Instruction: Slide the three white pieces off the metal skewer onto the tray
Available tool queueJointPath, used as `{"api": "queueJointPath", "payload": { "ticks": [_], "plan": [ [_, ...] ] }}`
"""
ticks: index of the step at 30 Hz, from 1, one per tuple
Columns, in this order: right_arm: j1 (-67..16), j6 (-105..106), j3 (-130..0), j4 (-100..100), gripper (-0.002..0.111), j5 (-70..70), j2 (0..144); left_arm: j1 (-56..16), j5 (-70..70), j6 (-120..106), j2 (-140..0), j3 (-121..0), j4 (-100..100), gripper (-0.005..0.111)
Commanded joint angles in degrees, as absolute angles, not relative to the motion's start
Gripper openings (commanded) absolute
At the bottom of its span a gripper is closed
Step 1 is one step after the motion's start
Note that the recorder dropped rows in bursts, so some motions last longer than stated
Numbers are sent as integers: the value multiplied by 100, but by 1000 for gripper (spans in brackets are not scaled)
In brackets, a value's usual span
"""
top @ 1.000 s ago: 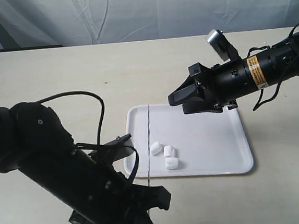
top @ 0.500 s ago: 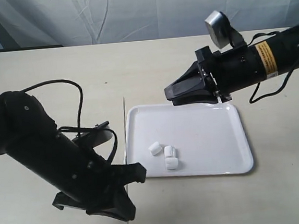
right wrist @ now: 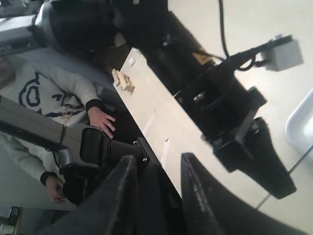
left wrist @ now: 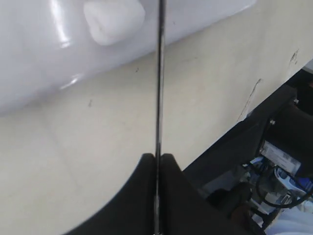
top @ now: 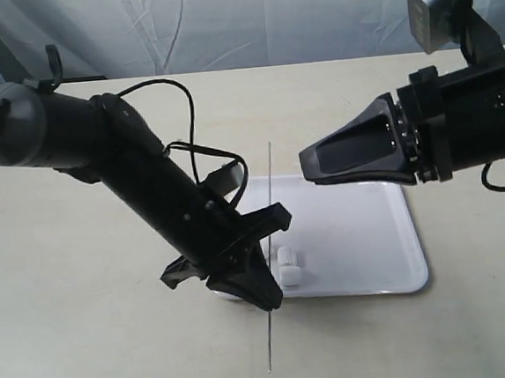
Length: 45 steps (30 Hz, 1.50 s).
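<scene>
Exterior view: the left gripper, at lower centre, has its jaws clamped on the metal skewer, which stands nearly upright in the frame and is bare. The white pieces lie on the tray just beside it, partly hidden. The right gripper hangs at the upper right above the tray.

Left wrist view: jaws together on the skewer; one piece lies on the tray at the top, above the table.

Right wrist view: the jaws stand apart, holding nothing.
</scene>
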State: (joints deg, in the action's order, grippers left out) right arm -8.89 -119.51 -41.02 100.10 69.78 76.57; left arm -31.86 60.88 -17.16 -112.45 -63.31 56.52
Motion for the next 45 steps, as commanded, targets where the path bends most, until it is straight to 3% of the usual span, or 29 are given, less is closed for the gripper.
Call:
{"api": "queueJointPath", "payload": {
  "ticks": [1,14,22,28,35,39,41,44,45],
  "plan": [
    [-866,-11950,-3750,9995,30,6996,7327,-3155,6123,-1492,-11526,-6731,5665,0],
    [-866,-12057,-3672,9995,30,6996,6840,-3155,6054,-1372,-11536,-6793,5240,23],
    [-866,-11980,-3672,9995,30,6996,6763,-3155,5804,-1330,-11110,-6703,4809,16],
    [-866,-11639,-3672,9995,30,6996,6763,-3183,5554,-1252,-10150,-6621,4528,0],
    [-866,-11321,-3672,9995,30,6996,6763,-3738,5202,-1110,-8630,-6621,3938,0],
    [-866,-11533,-3672,9995,30,6996,6763,-4117,4754,42,-7793,-6621,2583,0],
    [-866,-11425,-3672,9995,23,6996,6763,-4293,4715,642,-7393,-6611,1774,0],
    [-866,-10873,-3667,9995,0,6919,6702,-4602,4494,1436,-6831,-6476,596,0],
    [-866,-10755,-3657,9995,0,6654,6644,-4721,4368,1620,-6634,-6370,256,0]
  ]
}}
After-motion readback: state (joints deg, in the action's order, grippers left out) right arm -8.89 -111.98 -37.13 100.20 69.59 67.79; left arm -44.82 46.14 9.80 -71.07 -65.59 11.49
